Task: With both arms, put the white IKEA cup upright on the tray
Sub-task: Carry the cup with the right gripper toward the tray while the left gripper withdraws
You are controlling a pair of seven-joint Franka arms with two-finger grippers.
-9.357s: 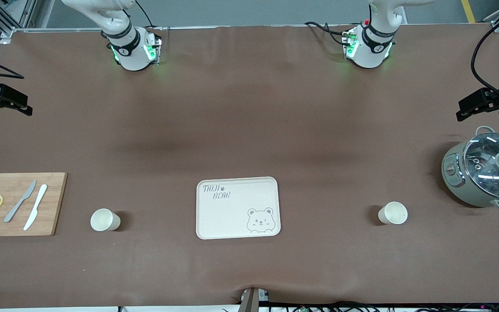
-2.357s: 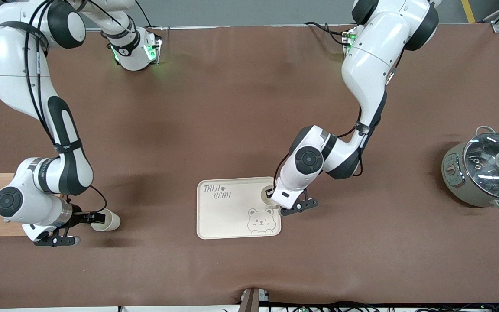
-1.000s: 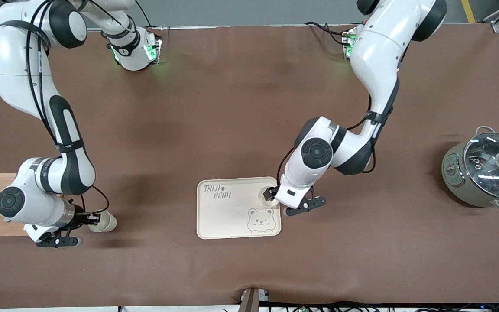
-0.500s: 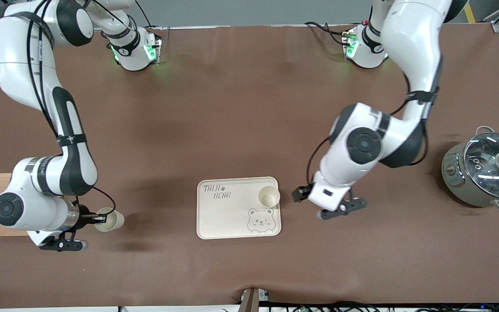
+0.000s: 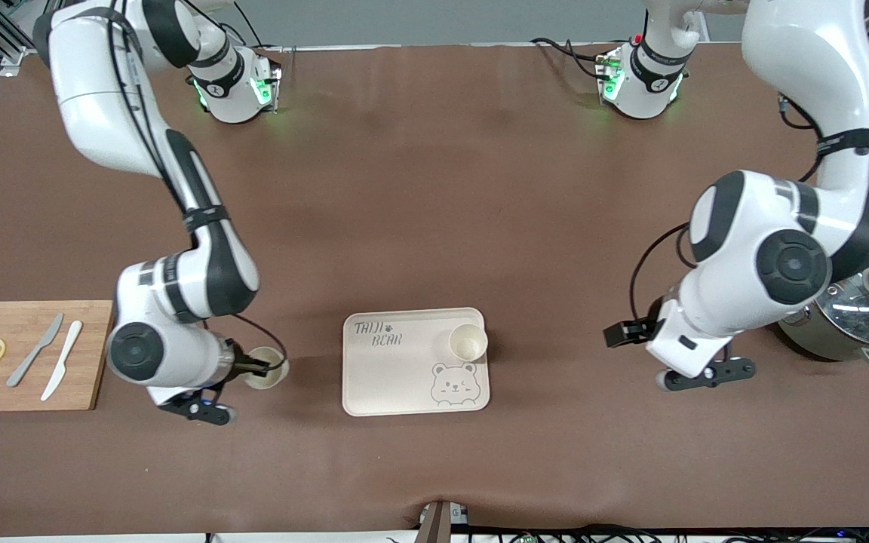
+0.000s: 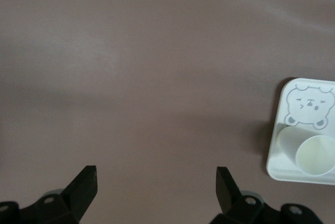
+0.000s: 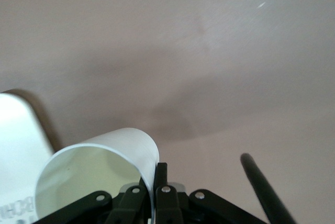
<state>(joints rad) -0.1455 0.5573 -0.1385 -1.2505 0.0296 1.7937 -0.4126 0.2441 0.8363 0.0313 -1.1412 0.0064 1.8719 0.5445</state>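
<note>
White cup (image 5: 468,343) stood upright on the tray (image 5: 389,377), in the corner toward the left arm's end, above the printed bear face. From the front, a second white cup (image 5: 267,367) was pinched by its rim in the right gripper (image 5: 257,367), over the tabletop (image 5: 434,188) between the cutting board (image 5: 31,354) and the tray; whether it touched the surface could not be told. Left gripper (image 5: 623,334) hung empty over bare tabletop between the tray and the lidded pot (image 5: 853,317). Left wrist view: gripper fingers (image 6: 84,185) spread wide, nothing between them; tray (image 6: 293,130) with its cup (image 6: 314,153) off to one side. Right wrist view: fingers (image 7: 159,182) clamped on the cup wall (image 7: 104,156), tray edge (image 7: 15,145) beside it.
</note>
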